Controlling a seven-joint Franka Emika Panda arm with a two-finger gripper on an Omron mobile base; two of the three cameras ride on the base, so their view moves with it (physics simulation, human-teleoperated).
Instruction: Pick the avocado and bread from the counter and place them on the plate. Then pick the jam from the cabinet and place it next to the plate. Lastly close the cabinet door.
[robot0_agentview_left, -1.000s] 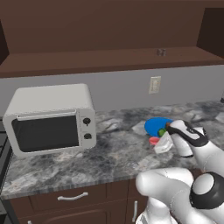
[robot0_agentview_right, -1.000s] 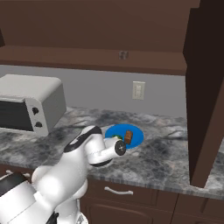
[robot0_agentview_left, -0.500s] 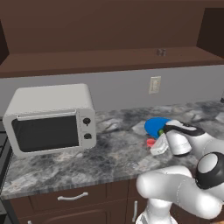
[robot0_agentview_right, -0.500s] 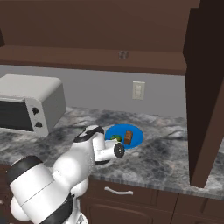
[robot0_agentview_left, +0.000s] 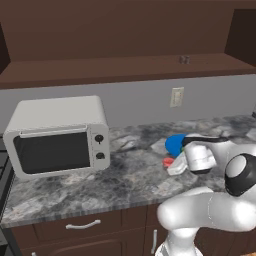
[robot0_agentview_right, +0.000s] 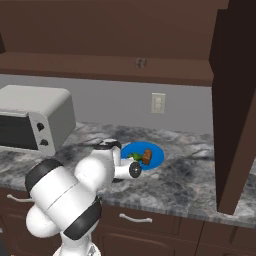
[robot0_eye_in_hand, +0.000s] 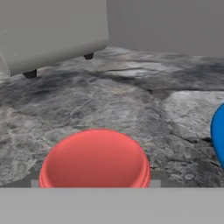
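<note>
While the two-finger gripper (robot0_agentview_left: 175, 166) hangs low over the grey-and-white marbled stone counter (robot0_agentview_left: 130, 177), we read the small squat jam jar with a red lid (robot0_eye_in_hand: 94, 159) as caught between its jaws. The lid sits right at the fingers' end in the hand view, though the tips themselves are hidden behind it, so the grasp is our judgement.

What matters for the coming move is which side of the flat round bright blue plate (robot0_agentview_left: 174, 143) the jam jar hangs on. It is just beside the plate's rim, on the side facing the white boxy microwave (robot0_agentview_left: 57, 135), and looks clear of the blue edge. The small round green avocado (robot0_agentview_right: 134, 156) and the small brown oblong bread (robot0_agentview_right: 147, 157) already lie on the plate.

We judge that the jam jar needs only to go straight down from there, with no drift towards the plate, before the jaws let go.
</note>
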